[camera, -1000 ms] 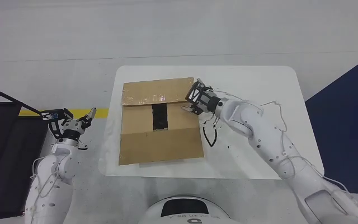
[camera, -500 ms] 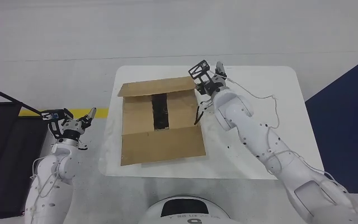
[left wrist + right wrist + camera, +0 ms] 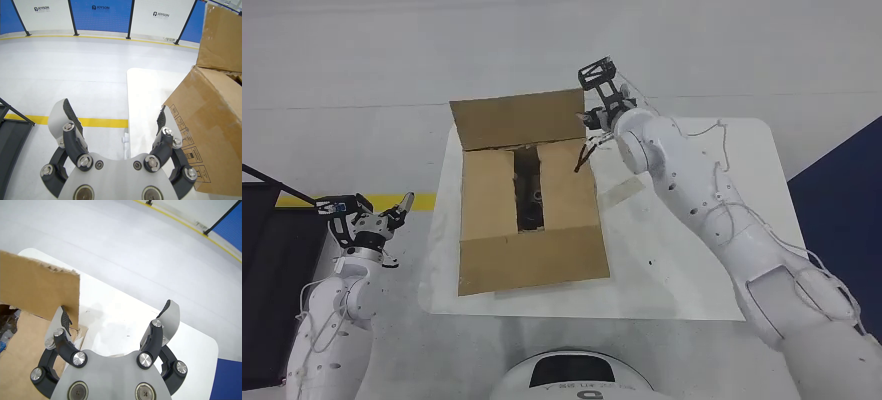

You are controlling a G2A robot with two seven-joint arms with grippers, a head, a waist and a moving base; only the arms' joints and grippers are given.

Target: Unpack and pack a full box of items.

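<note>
A brown cardboard box (image 3: 532,255) sits on the white table (image 3: 692,260). Its far flap (image 3: 517,120) stands raised, and the near flap lies flat. Between the two side flaps a dark gap (image 3: 529,190) shows packed items. My right gripper (image 3: 600,85) is open at the far flap's right edge. In the right wrist view one finger (image 3: 64,315) touches the flap (image 3: 37,285) at its corner, and the gripper (image 3: 117,309) holds nothing. My left gripper (image 3: 367,210) hangs open off the table's left side, apart from the box (image 3: 208,121), with empty space between its fingers (image 3: 114,109).
A pale strip (image 3: 617,195) lies on the table right of the box. The table's right half has my right arm reaching over it. A black rack (image 3: 262,230) stands on the floor at the far left, and a yellow line (image 3: 102,123) marks the floor.
My right gripper went from the box's right edge up to its far right corner. The far flap swung from lying flat to standing up. The left arm kept still.
</note>
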